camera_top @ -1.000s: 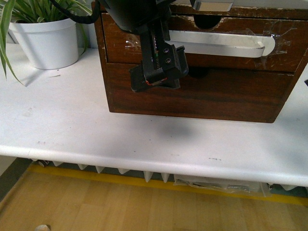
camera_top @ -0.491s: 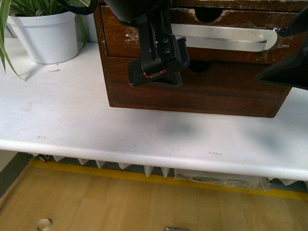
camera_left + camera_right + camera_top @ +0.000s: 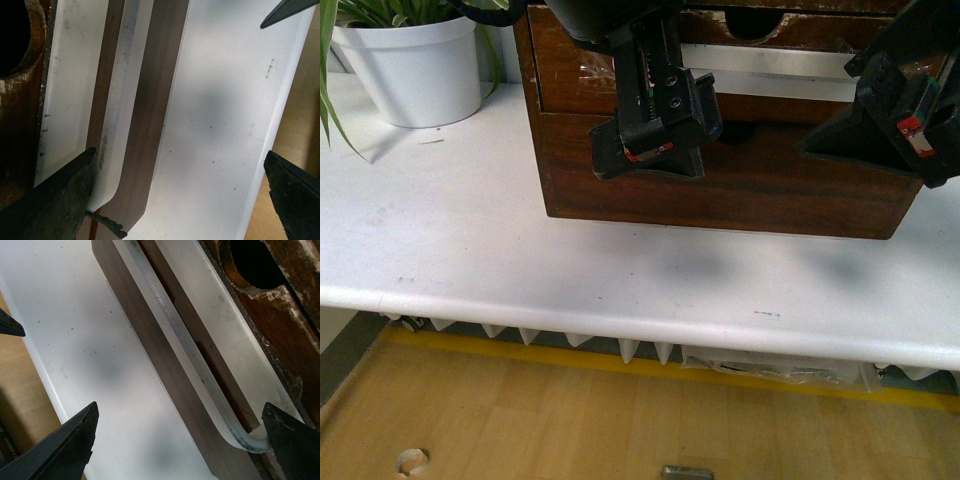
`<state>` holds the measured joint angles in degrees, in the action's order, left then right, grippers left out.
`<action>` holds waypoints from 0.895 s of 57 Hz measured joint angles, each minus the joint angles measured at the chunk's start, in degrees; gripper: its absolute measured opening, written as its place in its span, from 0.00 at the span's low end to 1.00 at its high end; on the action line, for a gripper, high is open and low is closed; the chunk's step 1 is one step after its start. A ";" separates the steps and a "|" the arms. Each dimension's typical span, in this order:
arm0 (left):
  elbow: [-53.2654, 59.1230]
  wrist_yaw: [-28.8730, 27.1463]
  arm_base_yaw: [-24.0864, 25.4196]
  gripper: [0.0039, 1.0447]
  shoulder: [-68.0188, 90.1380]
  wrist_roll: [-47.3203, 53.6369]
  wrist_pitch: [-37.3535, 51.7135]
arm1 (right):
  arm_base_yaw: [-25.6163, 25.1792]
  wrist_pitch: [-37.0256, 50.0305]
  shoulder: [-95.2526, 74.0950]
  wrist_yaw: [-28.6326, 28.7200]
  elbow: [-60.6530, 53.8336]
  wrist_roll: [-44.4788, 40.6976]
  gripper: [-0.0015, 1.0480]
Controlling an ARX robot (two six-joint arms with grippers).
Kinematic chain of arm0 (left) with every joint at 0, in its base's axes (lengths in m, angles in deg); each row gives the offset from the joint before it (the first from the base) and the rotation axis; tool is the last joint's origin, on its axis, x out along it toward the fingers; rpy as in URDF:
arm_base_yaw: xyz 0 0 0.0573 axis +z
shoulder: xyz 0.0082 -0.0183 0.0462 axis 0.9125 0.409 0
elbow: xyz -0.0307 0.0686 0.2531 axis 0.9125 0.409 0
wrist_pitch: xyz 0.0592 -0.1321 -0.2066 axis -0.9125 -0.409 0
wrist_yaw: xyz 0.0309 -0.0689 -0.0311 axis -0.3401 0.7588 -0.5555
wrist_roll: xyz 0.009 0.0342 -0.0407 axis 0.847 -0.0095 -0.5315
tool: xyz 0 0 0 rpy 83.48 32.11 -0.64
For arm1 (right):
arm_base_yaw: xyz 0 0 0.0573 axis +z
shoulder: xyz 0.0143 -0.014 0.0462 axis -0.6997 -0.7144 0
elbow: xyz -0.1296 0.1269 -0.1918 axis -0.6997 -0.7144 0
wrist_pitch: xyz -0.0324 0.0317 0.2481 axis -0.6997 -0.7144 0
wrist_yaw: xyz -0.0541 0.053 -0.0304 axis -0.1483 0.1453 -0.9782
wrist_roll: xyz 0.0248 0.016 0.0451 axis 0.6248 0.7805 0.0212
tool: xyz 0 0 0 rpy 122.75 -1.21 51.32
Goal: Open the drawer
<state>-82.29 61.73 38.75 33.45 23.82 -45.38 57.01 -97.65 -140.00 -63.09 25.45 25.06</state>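
Note:
The dark-brown drawer (image 3: 570,75) is the upper one in a wooden chest on the white table (image 3: 470,250). Its long white handle (image 3: 770,62) runs across the front, under a half-round notch (image 3: 752,22). My left gripper (image 3: 647,160) is open in front of the handle's left end. My right gripper (image 3: 865,135) is open in front of its right end. In the left wrist view the handle (image 3: 120,125) curves in beside one finger (image 3: 55,200). In the right wrist view the handle's end (image 3: 240,432) lies next to one finger (image 3: 292,445). Neither gripper holds anything.
The plain lower drawer front (image 3: 760,190) sits under the handled one. A white plant pot (image 3: 415,65) stands at the back left of the table. The table's front edge (image 3: 620,315) runs across the view, with wooden floor (image 3: 570,420) below.
My right gripper has come in from the right and now hangs in front of the handle's right end. My left gripper has stayed almost in place.

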 joint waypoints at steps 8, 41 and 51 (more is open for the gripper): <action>-0.39 0.42 0.07 0.94 0.00 0.46 -1.68 | 0.33 -1.86 -0.55 1.03 0.52 0.24 0.91; 6.88 2.51 -1.97 0.94 -7.80 8.24 -9.88 | 2.99 -13.57 6.62 4.00 -4.15 -6.86 0.91; 11.43 3.61 -2.62 0.95 -11.78 9.18 -10.60 | 4.81 -15.50 9.66 4.28 -6.86 -7.54 0.91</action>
<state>-70.86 65.34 36.12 21.67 33.00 -55.98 61.82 -113.15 -130.34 -58.81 18.59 17.51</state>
